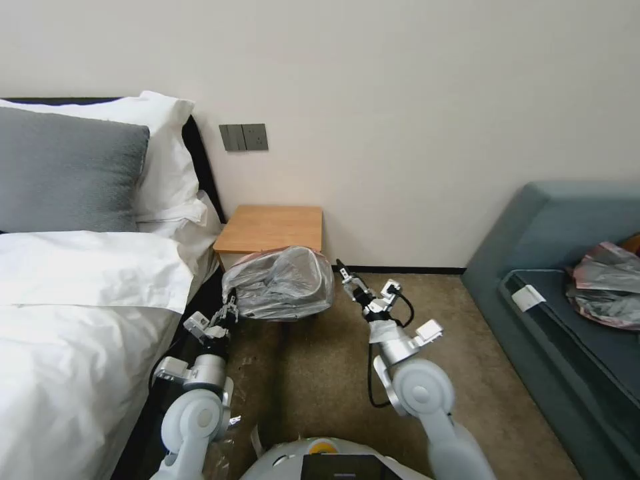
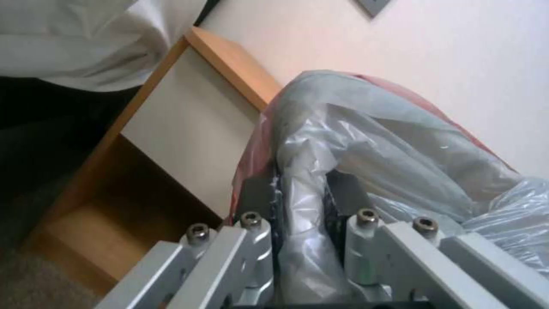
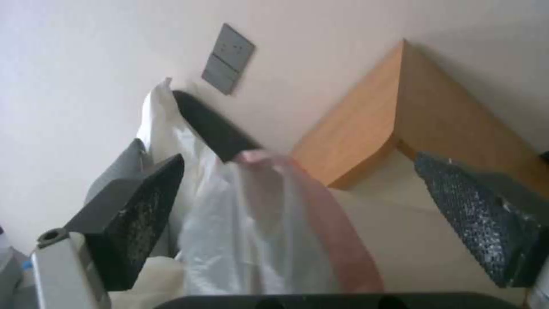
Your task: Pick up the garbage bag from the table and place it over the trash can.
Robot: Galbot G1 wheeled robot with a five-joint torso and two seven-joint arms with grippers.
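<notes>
Garbage bag [image 1: 280,283]: billowing grey, shiny, wrinkled, pinkish-red rimmed, hanging before the bench [image 1: 270,228]. Left wrist view: left gripper [image 2: 303,195] pinching a bag fold. Right wrist view: right gripper [image 3: 303,214] gaping wide, bag edge between its pads, untouched.

I see the garbage bag [image 1: 283,283] as thin, glossy, wrinkled plastic, translucent grey with a pinkish rim. My left hand [image 2: 303,193] pinches a fold of it between dark matt pads on pale brushed-metal links with steel screws. My right hand [image 3: 297,206] carries rough, pebbled black pads. The worktop [image 1: 270,228] is smooth, matt light wood. The floor [image 1: 320,373] looks like coarse brown carpet.
</notes>
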